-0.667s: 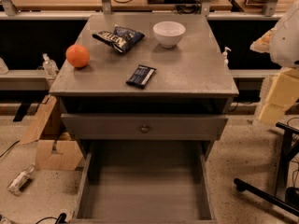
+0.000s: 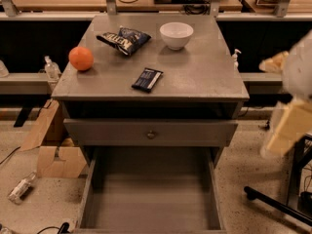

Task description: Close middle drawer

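The middle drawer (image 2: 151,199) is a long, deep grey box pulled far out of the grey cabinet (image 2: 195,82) towards me. It is empty inside. Its front panel and knob are cut off by the bottom edge. Above it is another grey drawer front (image 2: 107,132) with a small knob, slightly out, with a dark gap over it. My gripper (image 2: 280,138) shows as a blurred cream and white shape at the right edge. It is beside the cabinet, higher than the drawers and apart from them.
On the cabinet top lie an orange (image 2: 81,58), a chip bag (image 2: 124,39), a white bowl (image 2: 176,34) and a dark snack bar (image 2: 147,79). Cardboard (image 2: 53,155) and a bottle (image 2: 20,187) lie on the floor at left. A black chair base (image 2: 278,204) is at right.
My arm at the right edge has moved down a little. The drawers and the objects on top have not moved.
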`<action>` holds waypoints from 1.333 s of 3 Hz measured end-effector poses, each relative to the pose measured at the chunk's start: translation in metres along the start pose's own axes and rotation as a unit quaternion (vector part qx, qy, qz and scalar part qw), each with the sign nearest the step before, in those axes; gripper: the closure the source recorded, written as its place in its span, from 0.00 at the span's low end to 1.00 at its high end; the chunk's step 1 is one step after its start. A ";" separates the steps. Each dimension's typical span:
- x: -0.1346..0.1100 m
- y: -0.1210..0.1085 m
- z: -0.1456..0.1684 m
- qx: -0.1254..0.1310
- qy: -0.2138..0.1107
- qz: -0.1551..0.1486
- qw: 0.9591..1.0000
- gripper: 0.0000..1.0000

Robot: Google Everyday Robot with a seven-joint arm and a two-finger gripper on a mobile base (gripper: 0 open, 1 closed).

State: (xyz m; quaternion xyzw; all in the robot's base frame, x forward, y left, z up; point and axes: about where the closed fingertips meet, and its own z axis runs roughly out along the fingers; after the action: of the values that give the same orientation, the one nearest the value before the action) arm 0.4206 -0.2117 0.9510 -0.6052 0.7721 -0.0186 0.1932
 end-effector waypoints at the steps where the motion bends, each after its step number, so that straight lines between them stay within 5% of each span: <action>1: 0.040 0.036 0.040 0.005 -0.030 0.030 0.999 0.14; 2: 0.096 0.076 0.135 -0.010 -0.023 0.060 0.998 0.45; 3: 0.131 0.102 0.191 -0.030 -0.006 0.076 0.997 0.70; 4: 0.130 0.102 0.191 -0.029 -0.006 0.074 0.997 0.94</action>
State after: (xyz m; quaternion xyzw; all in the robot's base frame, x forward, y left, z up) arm 0.3622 -0.2679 0.7121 -0.5515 0.8140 0.0219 0.1811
